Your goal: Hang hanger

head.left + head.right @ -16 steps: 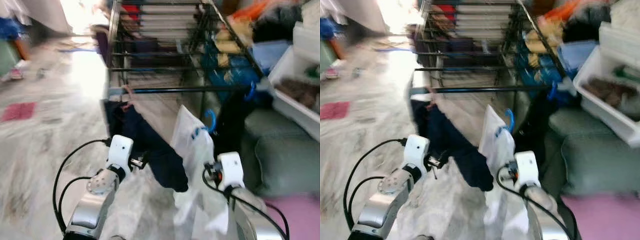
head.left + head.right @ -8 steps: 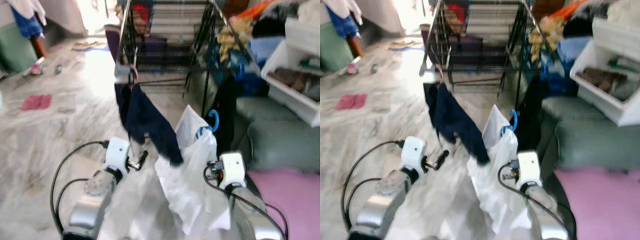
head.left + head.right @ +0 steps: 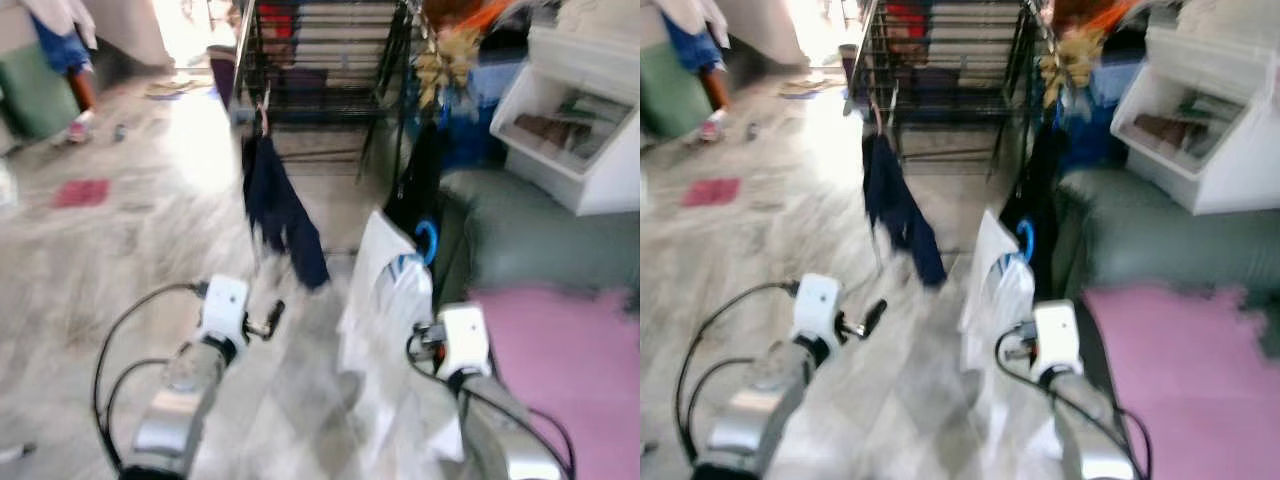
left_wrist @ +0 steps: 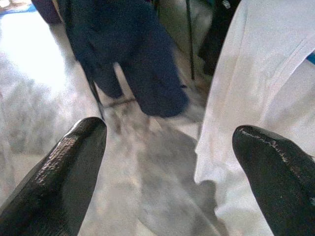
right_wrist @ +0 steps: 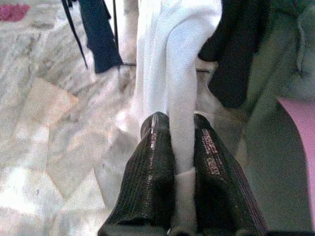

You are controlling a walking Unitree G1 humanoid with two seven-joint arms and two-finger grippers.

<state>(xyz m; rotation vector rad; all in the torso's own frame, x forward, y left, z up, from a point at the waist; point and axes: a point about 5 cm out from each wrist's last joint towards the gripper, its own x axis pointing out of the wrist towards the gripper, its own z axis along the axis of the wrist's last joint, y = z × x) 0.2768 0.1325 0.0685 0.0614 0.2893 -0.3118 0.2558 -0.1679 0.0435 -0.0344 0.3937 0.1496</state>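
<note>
Before the rack (image 3: 320, 50), right gripper (image 5: 179, 142) pinching white garment (image 5: 172, 73), left gripper (image 4: 167, 147) spread wide.

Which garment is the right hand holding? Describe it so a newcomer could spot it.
Start at the black drying rack ahead, then come toward the robot, past the navy garment hanging at the rack's near end. The white garment on a blue hanger is pinched in the right hand; it is the only white one near the robot.

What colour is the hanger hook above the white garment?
Blue hanger hook; clearest in the left eye view.
</note>
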